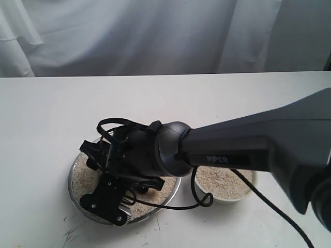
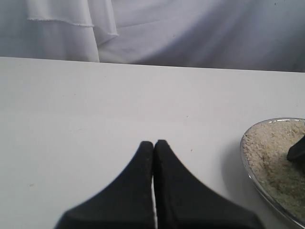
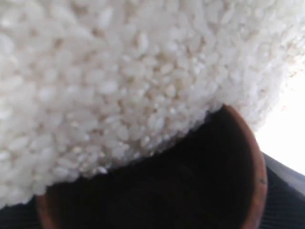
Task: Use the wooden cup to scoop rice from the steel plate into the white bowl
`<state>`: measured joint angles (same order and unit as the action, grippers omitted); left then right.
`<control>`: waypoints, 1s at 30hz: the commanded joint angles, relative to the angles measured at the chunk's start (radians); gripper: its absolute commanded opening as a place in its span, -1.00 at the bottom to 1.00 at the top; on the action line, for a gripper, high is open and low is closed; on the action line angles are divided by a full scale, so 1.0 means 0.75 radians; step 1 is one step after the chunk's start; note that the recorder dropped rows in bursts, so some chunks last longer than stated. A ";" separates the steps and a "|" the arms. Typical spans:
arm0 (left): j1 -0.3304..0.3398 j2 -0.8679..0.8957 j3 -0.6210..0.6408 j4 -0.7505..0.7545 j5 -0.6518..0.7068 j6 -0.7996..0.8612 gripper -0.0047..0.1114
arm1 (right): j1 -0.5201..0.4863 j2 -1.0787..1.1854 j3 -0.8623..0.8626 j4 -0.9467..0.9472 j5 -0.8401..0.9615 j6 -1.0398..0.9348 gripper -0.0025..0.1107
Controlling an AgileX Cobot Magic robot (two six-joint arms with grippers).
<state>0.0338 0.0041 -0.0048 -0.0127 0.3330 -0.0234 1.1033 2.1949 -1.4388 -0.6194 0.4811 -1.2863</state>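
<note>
The steel plate (image 1: 74, 194) lies at the front left, full of rice (image 1: 81, 178). My right arm reaches across it, and my right gripper (image 1: 106, 178) is down in the plate, hiding the wooden cup in the exterior view. Up close in the right wrist view, the wooden cup (image 3: 167, 191) shows its dark inside and reddish rim, with its mouth pushed into the rice (image 3: 119, 71). The white bowl (image 1: 252, 190) to the right of the plate also holds rice. My left gripper (image 2: 153, 143) is shut and empty over bare table, left of the plate's rim (image 2: 248, 164).
A white curtain (image 1: 155, 36) hangs behind the white table (image 1: 165, 98). A black cable (image 1: 199, 199) loops from the right arm down between plate and bowl. A dark part of the right gripper (image 2: 298, 152) shows over the rice in the left wrist view.
</note>
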 commanded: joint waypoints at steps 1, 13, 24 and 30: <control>-0.004 -0.006 0.006 0.001 -0.019 0.000 -0.92 | -0.025 0.024 0.012 0.329 0.026 -0.126 -0.96; -0.004 -0.006 0.006 0.001 -0.019 0.000 -0.92 | -0.133 0.024 -0.077 0.826 0.134 -0.341 -0.96; -0.004 -0.006 0.006 0.001 -0.019 0.000 -0.92 | -0.250 0.024 -0.189 1.287 0.266 -0.549 -0.96; -0.004 -0.006 0.006 0.001 -0.019 0.000 -0.92 | -0.335 0.024 -0.222 1.395 0.189 -0.579 -0.96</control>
<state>0.0338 0.0041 -0.0048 -0.0127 0.3330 -0.0234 0.8706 2.2198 -1.5888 0.3974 0.6491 -1.7097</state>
